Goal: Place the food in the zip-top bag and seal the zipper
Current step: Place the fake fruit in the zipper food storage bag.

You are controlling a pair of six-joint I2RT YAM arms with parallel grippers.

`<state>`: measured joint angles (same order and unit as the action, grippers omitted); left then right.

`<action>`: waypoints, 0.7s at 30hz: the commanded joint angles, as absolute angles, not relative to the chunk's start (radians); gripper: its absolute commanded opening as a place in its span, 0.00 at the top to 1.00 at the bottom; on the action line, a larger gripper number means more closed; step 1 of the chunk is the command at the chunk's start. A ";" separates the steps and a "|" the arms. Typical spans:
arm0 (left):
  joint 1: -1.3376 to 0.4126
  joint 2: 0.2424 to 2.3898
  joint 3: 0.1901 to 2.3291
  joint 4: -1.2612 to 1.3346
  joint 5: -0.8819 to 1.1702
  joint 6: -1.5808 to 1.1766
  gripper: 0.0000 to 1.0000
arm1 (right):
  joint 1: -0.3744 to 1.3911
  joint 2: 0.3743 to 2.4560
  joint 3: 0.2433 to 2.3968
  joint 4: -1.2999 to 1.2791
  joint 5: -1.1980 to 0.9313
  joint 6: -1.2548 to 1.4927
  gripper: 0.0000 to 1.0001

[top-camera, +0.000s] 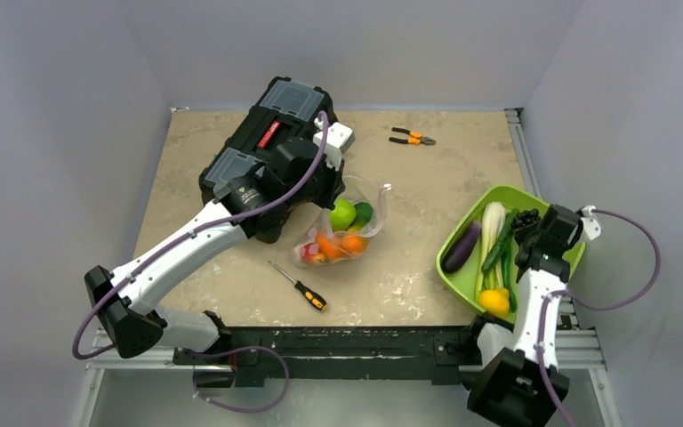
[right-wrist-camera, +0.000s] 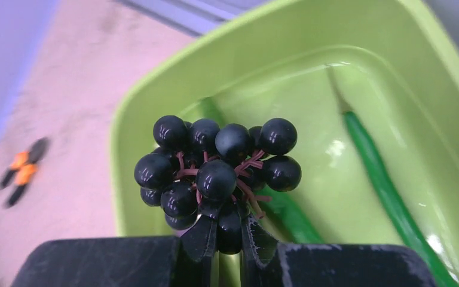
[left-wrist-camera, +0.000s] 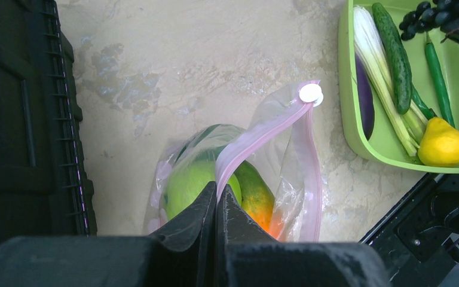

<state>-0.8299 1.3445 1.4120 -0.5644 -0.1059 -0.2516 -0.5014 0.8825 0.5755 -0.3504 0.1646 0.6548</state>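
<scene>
Left jaws pinching zipper [left-wrist-camera: 257, 139] | right jaws clamping grapes [right-wrist-camera: 215, 170] over bowl [right-wrist-camera: 364, 72] | bag [left-wrist-camera: 296, 170] holds fruit [left-wrist-camera: 194, 182]

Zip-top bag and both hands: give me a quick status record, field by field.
left hand: shut on the zipper, pinching one lip
right hand: shut on the grape bunch, at the green bowl
zip-top bag: mouth open, slider at the far end
in bag: green fruit, orange fruit
in bowl: eggplant, cucumber, yellow pear, white-stemmed green

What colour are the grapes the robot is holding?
Black grapes, clearest in the right wrist view.
</scene>
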 commanded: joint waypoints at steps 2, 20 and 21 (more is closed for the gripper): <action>-0.830 1.339 1.458 -0.537 -0.094 -0.264 1.00 | -0.430 0.792 0.683 -0.288 -0.097 0.628 1.00; -0.831 1.346 1.459 -0.539 -0.102 -0.259 1.00 | 0.761 0.873 0.942 -0.090 0.035 0.556 1.00; -0.830 1.347 1.459 -0.541 -0.102 -0.259 1.00 | 0.809 0.873 0.942 -0.080 0.079 0.550 1.00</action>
<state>-0.8299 1.3472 1.4120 -0.5663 -0.1036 -0.2512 0.6838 0.8658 0.8768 -0.1764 -0.0135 0.6083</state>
